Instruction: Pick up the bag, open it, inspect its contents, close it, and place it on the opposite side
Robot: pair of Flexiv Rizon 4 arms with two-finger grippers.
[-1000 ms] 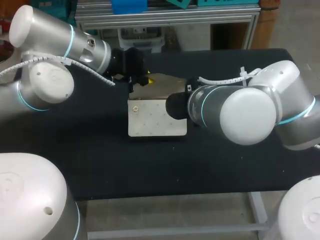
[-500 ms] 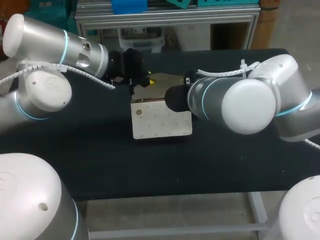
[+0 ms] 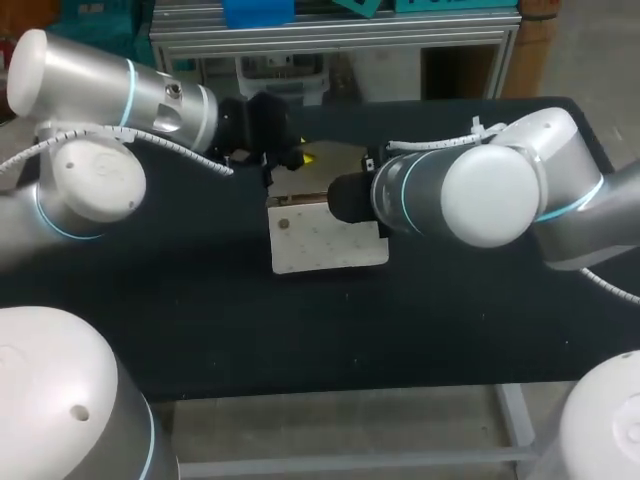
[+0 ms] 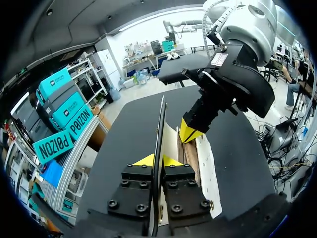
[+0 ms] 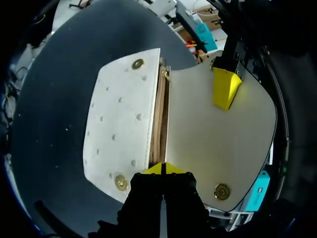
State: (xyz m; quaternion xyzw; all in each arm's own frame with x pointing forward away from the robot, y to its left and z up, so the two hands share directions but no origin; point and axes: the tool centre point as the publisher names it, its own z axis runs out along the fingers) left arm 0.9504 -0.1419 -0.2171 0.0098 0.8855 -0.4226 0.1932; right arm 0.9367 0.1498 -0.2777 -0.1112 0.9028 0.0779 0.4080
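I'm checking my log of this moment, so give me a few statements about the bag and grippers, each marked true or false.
1. The bag is closed. False: its flap is folded open, away from the body.
2. The left gripper is shut on the flap's edge. True.
3. The bag is red. False: it is off-white, with metal snaps.
4. The right gripper grips the bag's end by its opening. True.
5. The table is white. False: it is black.
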